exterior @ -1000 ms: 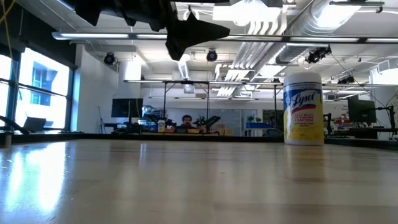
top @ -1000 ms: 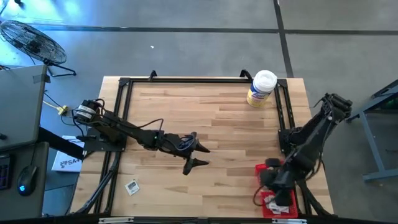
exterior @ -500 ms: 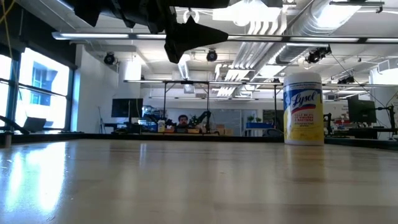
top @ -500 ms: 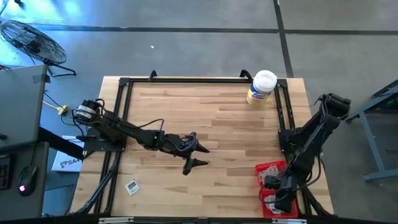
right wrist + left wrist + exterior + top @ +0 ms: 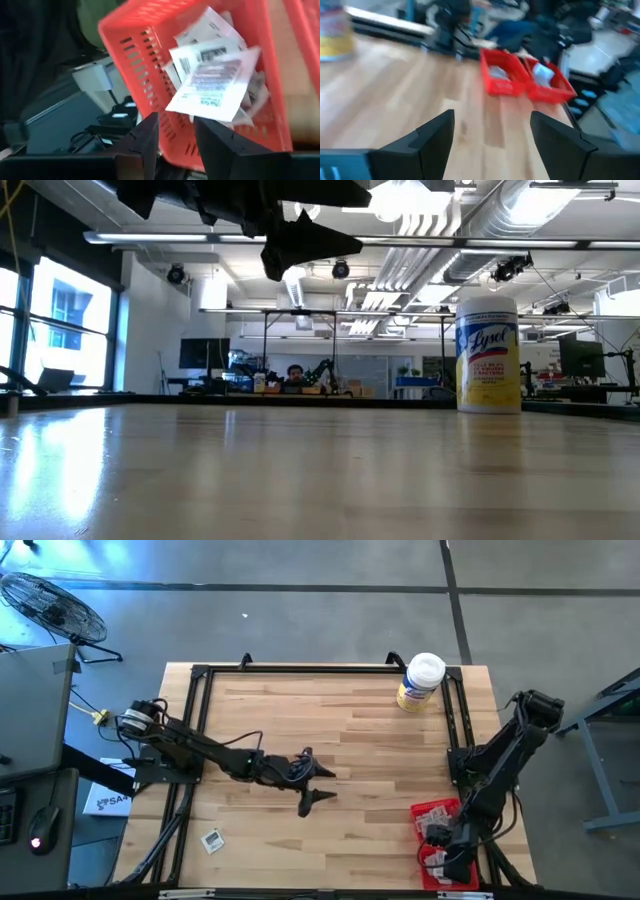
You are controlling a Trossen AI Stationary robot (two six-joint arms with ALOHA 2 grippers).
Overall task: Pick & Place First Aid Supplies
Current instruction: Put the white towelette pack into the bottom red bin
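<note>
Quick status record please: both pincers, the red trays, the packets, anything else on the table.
left pincer: open, empty, over mid-table
right pincer: open, above a red tray at the table's near right corner
red trays: two side by side
packets: piled in the tray, one lying on top
stray packet: near left of table
wipes canister: far right, upright

From above, the right arm (image 5: 480,795) covers much of the two red trays (image 5: 437,812) at the worktop's near right corner. The packets (image 5: 215,87) there are too small to count. The left wrist view is blurred, the packets' print unreadable.
</note>
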